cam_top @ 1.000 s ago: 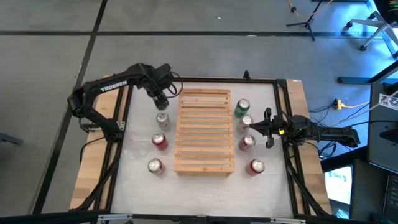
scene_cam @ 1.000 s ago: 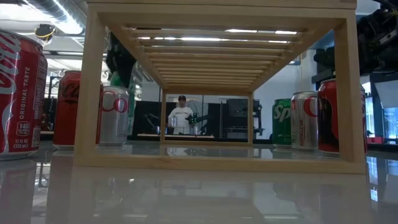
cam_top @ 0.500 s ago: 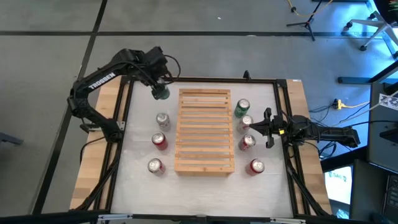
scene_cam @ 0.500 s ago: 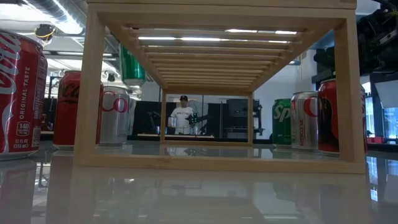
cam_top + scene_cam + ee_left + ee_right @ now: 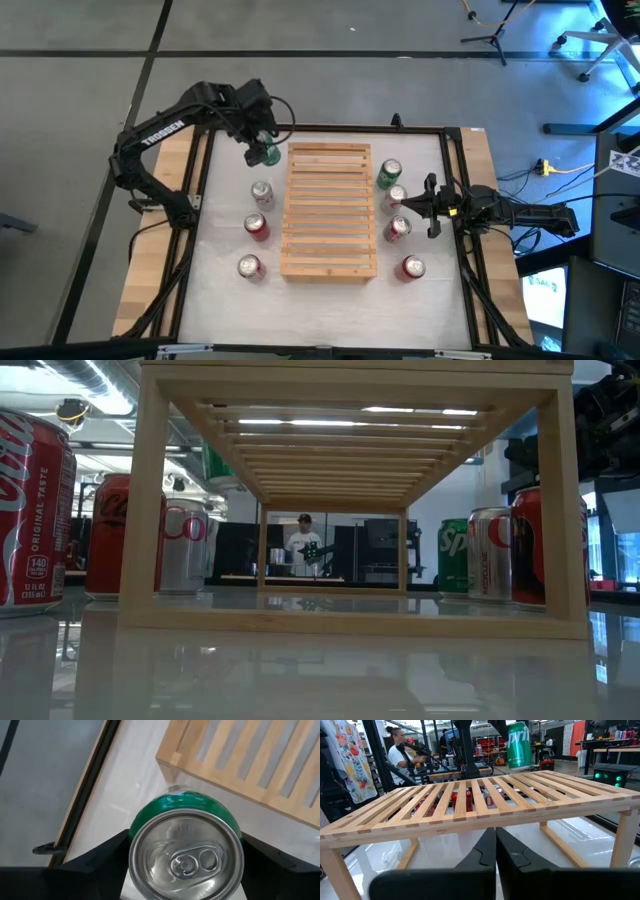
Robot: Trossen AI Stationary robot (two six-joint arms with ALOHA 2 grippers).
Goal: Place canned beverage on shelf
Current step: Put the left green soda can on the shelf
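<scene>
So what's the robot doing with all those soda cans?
It is putting cans on the wooden shelf. The left gripper holds a green can in the air beside the shelf's far left corner, not yet on top. The slats are bare so far. Three cans, one silver and two red, stand on the white table left of the shelf, and four more, one of them green, stand on its right. The right gripper waits low by those, fingers shut.
</scene>
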